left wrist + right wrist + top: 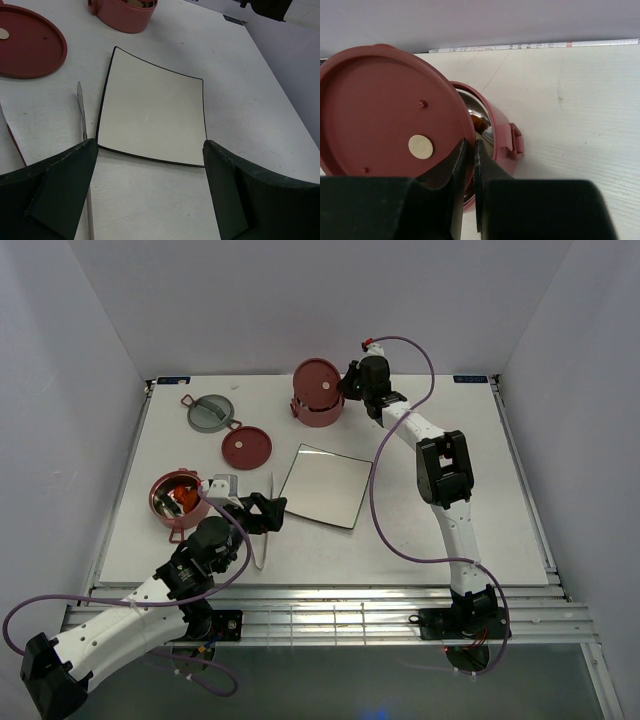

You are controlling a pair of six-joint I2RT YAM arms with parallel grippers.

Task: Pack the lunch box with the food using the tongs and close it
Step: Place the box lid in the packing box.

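Right jaws pinch a red lid (385,115) by its rim, tilted over the far-edge bowl (506,131) and hiding most of the food (479,121) inside. Left jaws gape over the half-covered tongs (81,112) beside the plate (150,115), near the worktop's front edge.

readable text: none | strip (535,46) at table's far edge: red printed marks, too small to read
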